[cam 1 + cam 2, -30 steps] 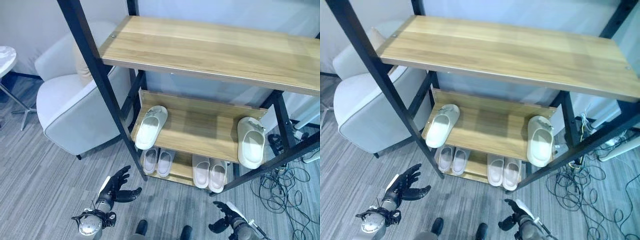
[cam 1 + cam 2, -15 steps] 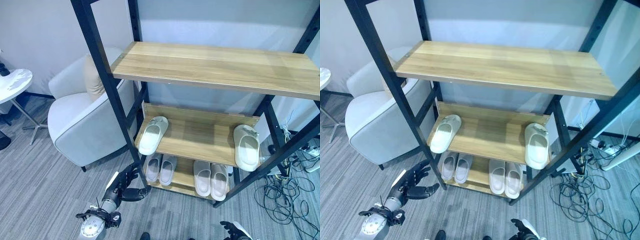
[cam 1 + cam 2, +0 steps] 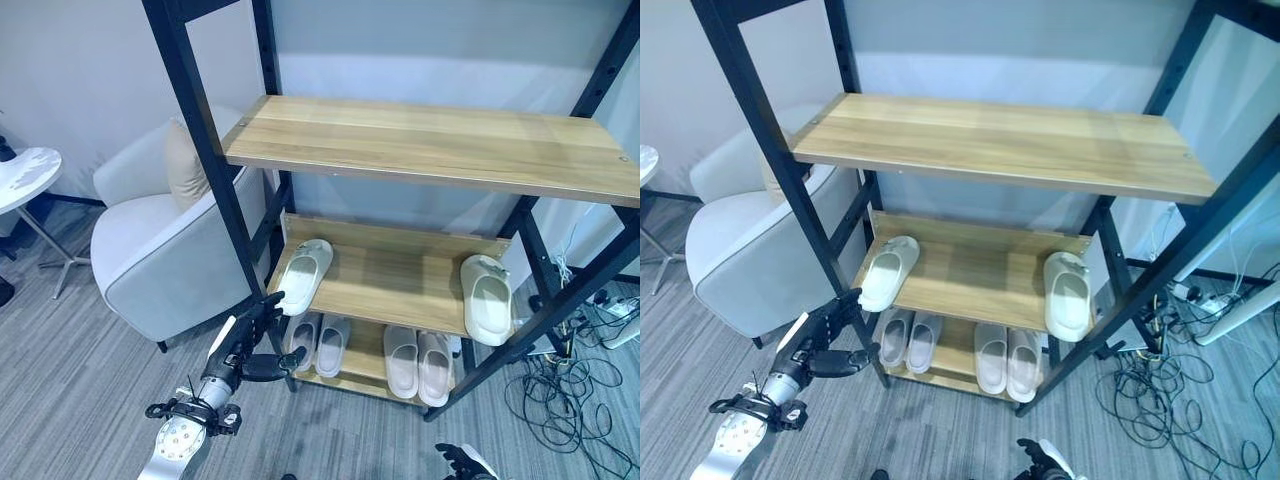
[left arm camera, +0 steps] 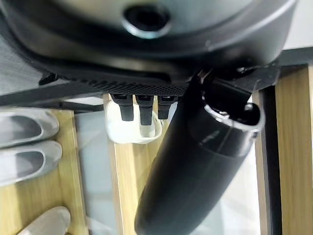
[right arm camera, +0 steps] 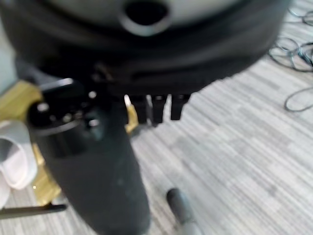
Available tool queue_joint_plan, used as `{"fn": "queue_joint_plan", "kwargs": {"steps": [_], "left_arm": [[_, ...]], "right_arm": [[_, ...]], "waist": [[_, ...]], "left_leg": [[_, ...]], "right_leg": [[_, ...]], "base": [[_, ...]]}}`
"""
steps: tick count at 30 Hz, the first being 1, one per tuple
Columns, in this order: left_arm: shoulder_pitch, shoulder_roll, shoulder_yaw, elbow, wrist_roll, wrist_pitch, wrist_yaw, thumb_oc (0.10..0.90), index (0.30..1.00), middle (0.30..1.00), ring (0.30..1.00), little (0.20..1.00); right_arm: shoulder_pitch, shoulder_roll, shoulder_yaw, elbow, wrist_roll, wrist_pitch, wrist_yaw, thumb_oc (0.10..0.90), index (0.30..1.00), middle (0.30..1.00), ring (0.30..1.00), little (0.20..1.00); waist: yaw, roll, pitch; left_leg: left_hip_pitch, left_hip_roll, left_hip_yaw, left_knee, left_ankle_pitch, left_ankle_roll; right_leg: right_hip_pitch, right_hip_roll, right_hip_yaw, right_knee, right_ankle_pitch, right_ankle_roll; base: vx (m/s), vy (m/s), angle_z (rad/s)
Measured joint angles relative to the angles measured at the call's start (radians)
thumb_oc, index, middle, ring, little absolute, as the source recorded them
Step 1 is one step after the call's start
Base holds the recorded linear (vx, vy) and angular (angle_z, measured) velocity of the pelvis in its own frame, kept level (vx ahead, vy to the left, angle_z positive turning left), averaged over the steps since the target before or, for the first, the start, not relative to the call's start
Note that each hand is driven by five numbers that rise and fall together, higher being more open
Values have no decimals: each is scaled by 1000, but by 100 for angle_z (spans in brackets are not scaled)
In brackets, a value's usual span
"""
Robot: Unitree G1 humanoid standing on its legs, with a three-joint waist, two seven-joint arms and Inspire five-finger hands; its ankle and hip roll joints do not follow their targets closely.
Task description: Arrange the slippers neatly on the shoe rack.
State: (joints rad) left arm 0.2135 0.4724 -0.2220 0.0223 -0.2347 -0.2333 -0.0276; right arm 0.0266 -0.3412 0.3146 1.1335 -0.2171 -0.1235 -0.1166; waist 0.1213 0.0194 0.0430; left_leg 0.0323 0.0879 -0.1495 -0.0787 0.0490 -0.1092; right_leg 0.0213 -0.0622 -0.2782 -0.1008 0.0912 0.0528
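Observation:
On the rack's middle shelf two cream slippers lie far apart: one at the left end with its heel past the front edge, the other at the right end. Two more pairs sit side by side on the bottom shelf. My left hand is open, fingers spread, just below and in front of the left slipper, by the rack's front left post. The left wrist view has that slipper just past the straight fingers. My right hand hangs low over the floor, open and holding nothing.
A wide wooden top shelf overhangs the middle one. The rack's black posts and a slanted brace frame the shelves. A grey armchair stands left of the rack, with a small round table beyond it. Loose cables lie on the floor at the right.
The whole picture has shifted, so the camera has moved. My left hand has risen and come closer to the left slipper on the middle shelf. The slippers lie as before.

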Motion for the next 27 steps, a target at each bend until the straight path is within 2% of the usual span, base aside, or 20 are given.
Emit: {"fn": "queue_joint_plan", "kwargs": {"steps": [7, 12, 20, 27], "left_arm": [[-86, 53, -7, 1, 227, 0, 76, 800, 900, 900, 900, 900], [-164, 68, -14, 2, 318, 0, 99, 800, 900, 900, 900, 900], [-302, 125, -65, 29, 473, 0, 122, 800, 900, 900, 900, 900], [-487, 220, -135, 100, 653, 3, 154, 800, 900, 900, 900, 900]], "right_arm": [[5, 1, 2, 0, -12, 0, 0, 800, 900, 900, 900, 900], [6, 3, 4, -2, -17, 0, 0, 800, 900, 900, 900, 900], [3, 3, 13, -11, -25, 0, 2, 800, 900, 900, 900, 900], [2, -1, 33, -39, -41, 0, 6, 800, 900, 900, 900, 900]], "waist": [[0, -25, -15], [-3, -43, -26], [-37, -45, -26], [-60, -54, -21]], "left_leg": [[0, 0, 7, -4, 0, 0], [1, 0, 29, -10, 0, 2], [2, 1, 46, -11, 0, 3], [-5, 0, 61, -11, 0, 3]], "right_leg": [[-6, 1, 8, 0, 1, 0], [-18, 0, 28, 0, 5, 0], [-26, 3, 41, 0, 9, -1], [-42, 4, 60, 0, 18, 0]], "base": [[13, 39, -3], [20, 33, -11], [14, 19, -6], [-3, 28, -7]]}}
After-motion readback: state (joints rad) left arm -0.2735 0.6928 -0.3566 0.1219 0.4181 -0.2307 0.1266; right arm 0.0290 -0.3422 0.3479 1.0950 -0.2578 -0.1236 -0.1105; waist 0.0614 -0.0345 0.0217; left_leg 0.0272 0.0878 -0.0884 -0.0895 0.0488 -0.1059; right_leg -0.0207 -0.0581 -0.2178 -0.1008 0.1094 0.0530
